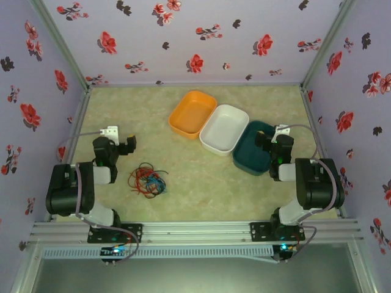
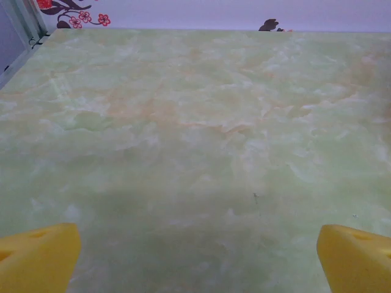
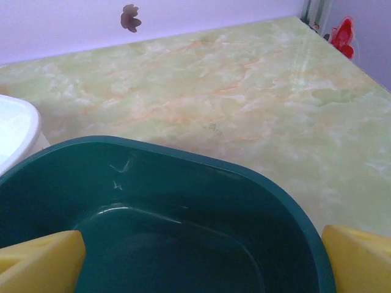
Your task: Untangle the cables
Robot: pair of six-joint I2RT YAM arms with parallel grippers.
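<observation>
Cables (image 1: pixel 148 180): a loose tangle of thin red, blue and black loops lying on the table (image 1: pixel 208 195) beside the left gripper (image 2: pixel 197 259). Both it and the right gripper (image 3: pixel 198 262), above the green tray (image 3: pixel 183 183), gape wide and hold nothing.

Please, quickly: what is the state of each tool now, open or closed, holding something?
Left tool: open, holding nothing.
Right tool: open, holding nothing, over the green bin.

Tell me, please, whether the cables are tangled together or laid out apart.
Tangled: the cables lie in one small heap on the table, with red and blue loops crossing one another.
</observation>
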